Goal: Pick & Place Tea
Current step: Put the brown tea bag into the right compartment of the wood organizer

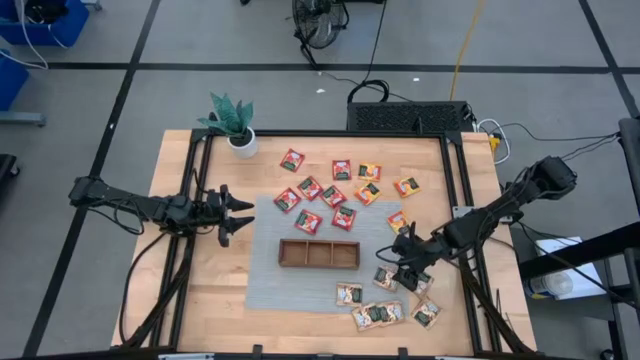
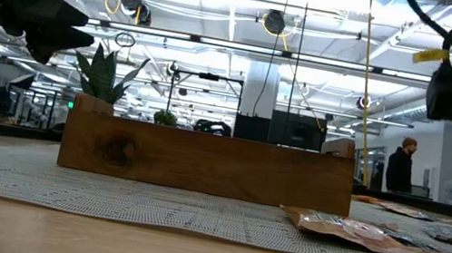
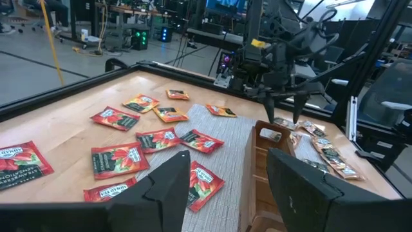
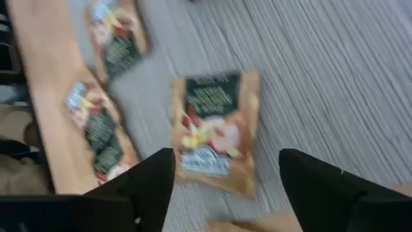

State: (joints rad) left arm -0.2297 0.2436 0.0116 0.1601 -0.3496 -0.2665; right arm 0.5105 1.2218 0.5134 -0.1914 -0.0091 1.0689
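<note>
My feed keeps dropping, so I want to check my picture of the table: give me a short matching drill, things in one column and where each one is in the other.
Things:
1. wooden tray
2. potted plant
3. left gripper
4. right gripper

Places or states:
A. far left corner of the table
B. open, above the tan tea sachets on the right
C. middle of the grey mat, compartments empty
D. open, at the mat's left edge

Pairs: 1-C, 2-A, 3-D, 4-B
</note>
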